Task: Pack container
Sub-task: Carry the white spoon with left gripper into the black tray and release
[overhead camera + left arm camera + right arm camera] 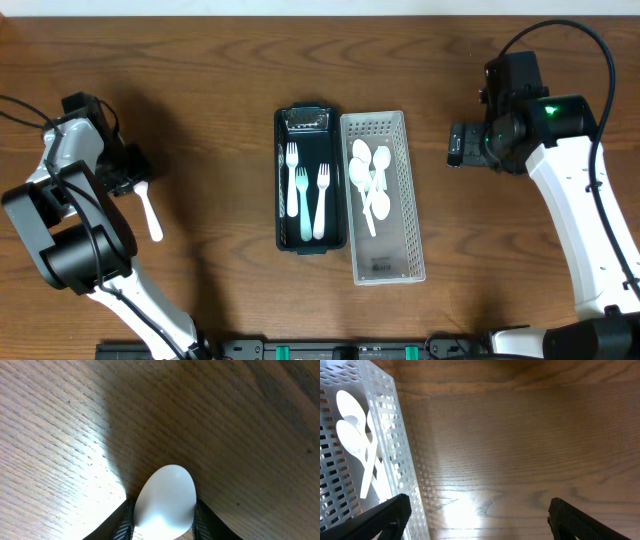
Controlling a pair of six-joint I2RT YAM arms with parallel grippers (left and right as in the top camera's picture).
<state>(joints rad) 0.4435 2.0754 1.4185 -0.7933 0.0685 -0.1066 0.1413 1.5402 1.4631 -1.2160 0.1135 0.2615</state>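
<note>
Currently dark tray (279,200) holds three forks (303,205); white basket (392,240) holds spoons (365,175); left hand (164,522) grips lone spoon (167,490); right hand (477,520) wide.

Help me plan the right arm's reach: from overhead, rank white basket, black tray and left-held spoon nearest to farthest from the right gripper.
From the right gripper:
1. White basket, table centre.
2. Black tray, beyond the basket.
3. Spoon, far side, in the left gripper.

spoon (167,500) handle: cut off below | white tray (395,450): cropped left
</note>
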